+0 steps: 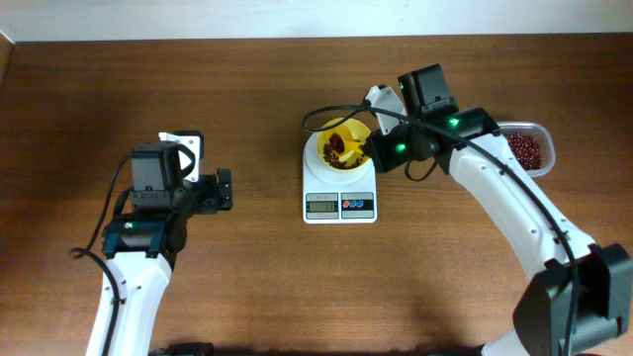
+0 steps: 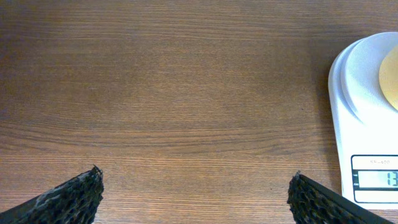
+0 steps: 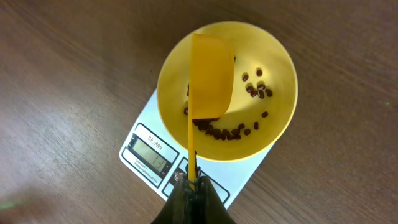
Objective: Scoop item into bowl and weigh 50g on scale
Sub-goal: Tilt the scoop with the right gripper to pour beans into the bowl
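Right fingers (image 3: 194, 191) grip the scoop (image 3: 210, 74) over the bowl (image 3: 277, 68) on the scale (image 3: 148, 154); we find few beans (image 3: 227, 133) in it, left fingers (image 1: 224, 190) open above the surface (image 2: 186, 93), and judge more scoops due.

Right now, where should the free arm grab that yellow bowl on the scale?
Probably the rim of the bowl, pinched from above on the side nearest the left gripper: its thin wall opens upward, and the scoop hangs over the far side.
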`<action>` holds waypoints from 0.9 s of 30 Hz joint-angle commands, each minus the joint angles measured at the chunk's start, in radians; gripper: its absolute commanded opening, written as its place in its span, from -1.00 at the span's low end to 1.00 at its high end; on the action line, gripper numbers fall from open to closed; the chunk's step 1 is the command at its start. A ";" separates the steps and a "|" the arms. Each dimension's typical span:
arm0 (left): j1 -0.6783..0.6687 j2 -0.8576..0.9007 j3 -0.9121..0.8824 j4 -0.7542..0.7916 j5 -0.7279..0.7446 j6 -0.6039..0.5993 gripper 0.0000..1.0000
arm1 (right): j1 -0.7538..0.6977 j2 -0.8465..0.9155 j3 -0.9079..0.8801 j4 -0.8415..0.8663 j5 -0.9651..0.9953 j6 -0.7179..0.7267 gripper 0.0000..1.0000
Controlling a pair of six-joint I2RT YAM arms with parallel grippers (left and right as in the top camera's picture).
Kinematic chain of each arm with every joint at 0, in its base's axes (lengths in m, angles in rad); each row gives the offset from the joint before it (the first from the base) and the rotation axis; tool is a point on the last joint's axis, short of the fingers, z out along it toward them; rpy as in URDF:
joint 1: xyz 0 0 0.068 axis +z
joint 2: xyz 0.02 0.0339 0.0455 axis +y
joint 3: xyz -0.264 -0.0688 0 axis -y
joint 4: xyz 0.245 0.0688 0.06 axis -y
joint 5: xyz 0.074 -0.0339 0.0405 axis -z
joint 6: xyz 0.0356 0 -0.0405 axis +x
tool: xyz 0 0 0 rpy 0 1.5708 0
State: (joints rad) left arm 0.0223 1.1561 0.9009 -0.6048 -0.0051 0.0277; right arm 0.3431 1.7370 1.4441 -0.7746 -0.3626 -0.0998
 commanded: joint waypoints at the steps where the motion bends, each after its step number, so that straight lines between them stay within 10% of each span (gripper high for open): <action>1: 0.005 0.005 -0.003 0.001 -0.007 0.015 0.98 | 0.003 0.022 0.025 0.001 0.008 0.010 -0.92; 27: 0.005 0.005 -0.003 0.002 -0.007 0.015 0.98 | 0.044 0.022 0.022 -0.027 -0.035 0.003 -0.92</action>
State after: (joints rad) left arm 0.0223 1.1561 0.9009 -0.6044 -0.0051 0.0277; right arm 0.3817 1.7535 1.4441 -0.8013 -0.3679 -0.1009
